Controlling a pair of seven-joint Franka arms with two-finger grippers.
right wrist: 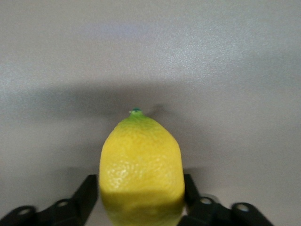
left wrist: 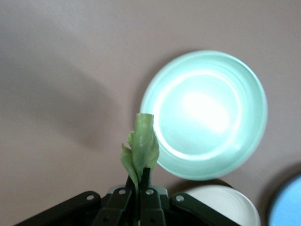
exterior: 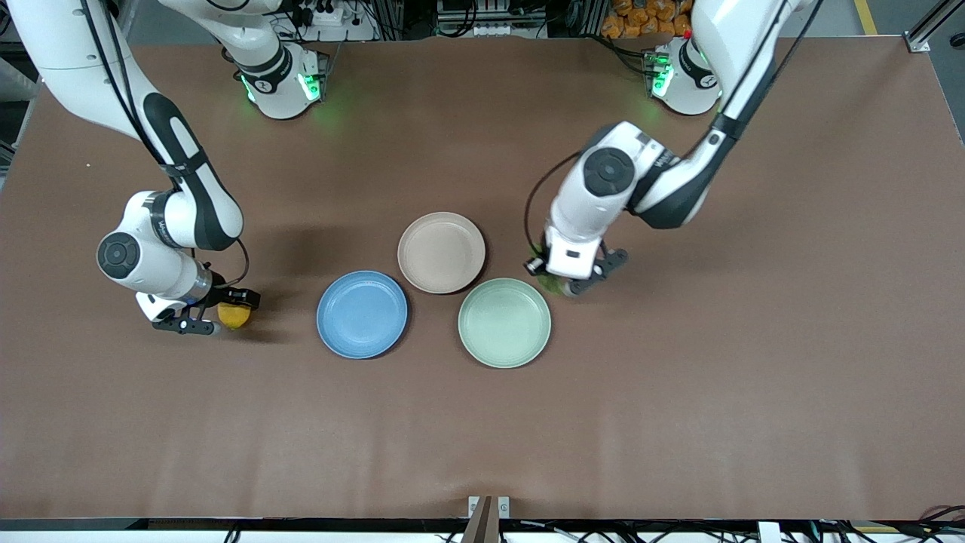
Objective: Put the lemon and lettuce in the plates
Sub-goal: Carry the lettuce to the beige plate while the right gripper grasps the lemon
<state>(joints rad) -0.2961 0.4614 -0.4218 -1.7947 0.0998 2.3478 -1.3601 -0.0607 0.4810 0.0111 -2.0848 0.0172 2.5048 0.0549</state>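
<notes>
Right gripper [exterior: 219, 315], frame lower left: closing on lemon [exterior: 234, 315]. Left gripper [exterior: 562, 285], centre: pinching lettuce [left wrist: 140, 147] beside mint plate [exterior: 504, 323].

From across the table the lettuce [exterior: 552, 282] is mostly hidden under the left gripper [exterior: 574, 280]; only a green scrap shows. In the left wrist view the leaf's base vanishes between the fingers, and the beige plate [left wrist: 221, 207] and blue plate [left wrist: 288, 202] are cut by the edge. The lemon [right wrist: 141, 170], between the right gripper's closing fingers, runs off the bottom edge of the right wrist view.
</notes>
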